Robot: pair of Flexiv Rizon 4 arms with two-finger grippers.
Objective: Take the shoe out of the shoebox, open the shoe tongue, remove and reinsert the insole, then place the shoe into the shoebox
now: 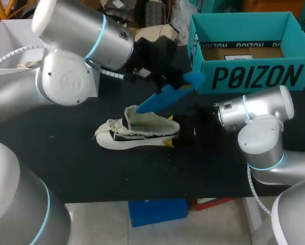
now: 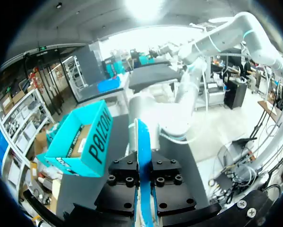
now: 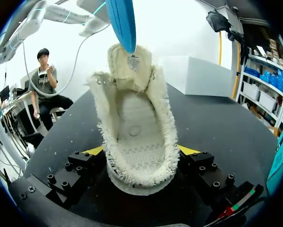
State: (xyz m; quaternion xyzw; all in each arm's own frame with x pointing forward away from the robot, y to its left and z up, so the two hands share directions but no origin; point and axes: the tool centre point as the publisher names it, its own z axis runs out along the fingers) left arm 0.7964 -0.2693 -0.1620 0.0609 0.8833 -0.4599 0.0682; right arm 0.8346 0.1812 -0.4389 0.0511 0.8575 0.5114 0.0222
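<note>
**Head view.** The shoe lies on its sole on the black table, outside the shoebox. Its long axis runs across the view, toe toward my left arm's side and heel toward my right. The left gripper hangs above it, closed on the upper end of the blue insole. The insole slants down, and its lower tip meets the shoe's opening. The right gripper sits at the heel.

**Left wrist view.** The insole is seen edge-on, pinched narrowly between the fingers (the yellow tips themselves are hidden). The shoebox stands ahead and to one side.

**Right wrist view.** The right gripper clamps the shoe at the heel, one yellow tip on each flank. The footbed shows bare. The insole comes in from above, its tip at the tongue end of the opening.

**Finding.** The coming move turns on alignment. The insole's long axis stands steeply against the shoe's, so to seat it the left arm would likely have to lay it flatter along the footbed. The left arm works the insole and the right steadies the shoe.
</note>
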